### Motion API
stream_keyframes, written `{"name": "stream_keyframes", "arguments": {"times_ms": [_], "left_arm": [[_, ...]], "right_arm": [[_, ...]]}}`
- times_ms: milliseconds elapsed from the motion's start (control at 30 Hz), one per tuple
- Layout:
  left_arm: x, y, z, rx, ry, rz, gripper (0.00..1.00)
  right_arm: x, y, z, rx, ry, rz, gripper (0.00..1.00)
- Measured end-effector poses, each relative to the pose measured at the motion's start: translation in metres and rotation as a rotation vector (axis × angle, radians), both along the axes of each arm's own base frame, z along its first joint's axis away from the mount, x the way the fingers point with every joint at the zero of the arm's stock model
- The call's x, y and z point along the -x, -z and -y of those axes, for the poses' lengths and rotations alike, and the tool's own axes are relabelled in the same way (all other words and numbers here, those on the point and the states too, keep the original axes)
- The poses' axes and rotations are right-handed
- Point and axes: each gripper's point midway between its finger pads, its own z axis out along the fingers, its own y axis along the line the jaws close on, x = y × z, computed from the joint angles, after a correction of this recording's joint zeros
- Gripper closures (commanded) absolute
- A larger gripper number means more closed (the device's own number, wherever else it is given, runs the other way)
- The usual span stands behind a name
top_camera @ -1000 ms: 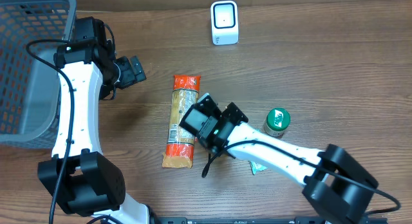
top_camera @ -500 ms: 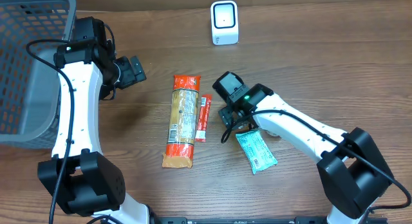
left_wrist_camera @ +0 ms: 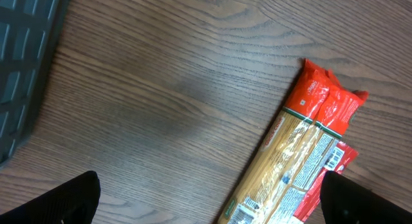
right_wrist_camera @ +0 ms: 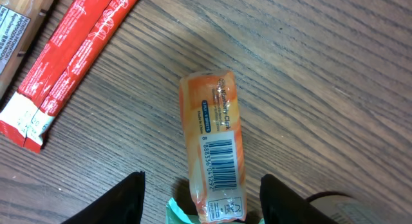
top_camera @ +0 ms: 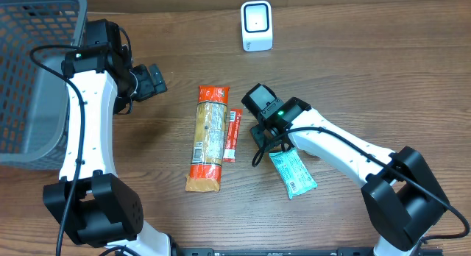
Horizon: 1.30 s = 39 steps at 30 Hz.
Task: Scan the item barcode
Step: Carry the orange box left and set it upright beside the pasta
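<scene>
Right gripper (right_wrist_camera: 203,199) has its jaws partly spread, straddling an orange sachet (right_wrist_camera: 212,143) that lies barcode-up, not clamped, probably lined up to lift it toward the white scanner (top_camera: 257,25). Left gripper (left_wrist_camera: 212,203) is wide and empty, parked by the grey basket (top_camera: 29,72). On the wood-grain table (top_camera: 383,72), a spaghetti pack (top_camera: 208,138) and a red stick sachet (top_camera: 233,135) lie just beside.
</scene>
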Motion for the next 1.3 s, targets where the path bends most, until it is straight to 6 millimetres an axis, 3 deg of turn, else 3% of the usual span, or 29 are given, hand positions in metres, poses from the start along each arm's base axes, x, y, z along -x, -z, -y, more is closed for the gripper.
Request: {"name": "stream_keyframes", "arguments": {"times_ms": [100,567,733,867,1033,1300], "left_arm": [[0.000,0.000,0.000,0.000,0.000,0.000,0.00],[0.000,0.000,0.000,0.000,0.000,0.000,0.00],[0.000,0.000,0.000,0.000,0.000,0.000,0.00],[0.000,0.000,0.000,0.000,0.000,0.000,0.00],[0.000,0.000,0.000,0.000,0.000,0.000,0.00],[0.000,0.000,0.000,0.000,0.000,0.000,0.00]], "right_arm": [[0.000,0.000,-0.001,-0.004,0.000,-0.001,0.49],[-0.001,0.000,-0.003,-0.011,-0.002,0.003,0.49],[-0.001,0.012,-0.002,0.007,-0.002,-0.018,0.51],[0.000,0.027,-0.001,0.028,-0.003,-0.040,0.61],[-0.002,0.031,-0.003,0.022,0.000,-0.035,0.75],[-0.001,0.031,-0.007,-0.014,0.067,-0.046,0.74]]}}
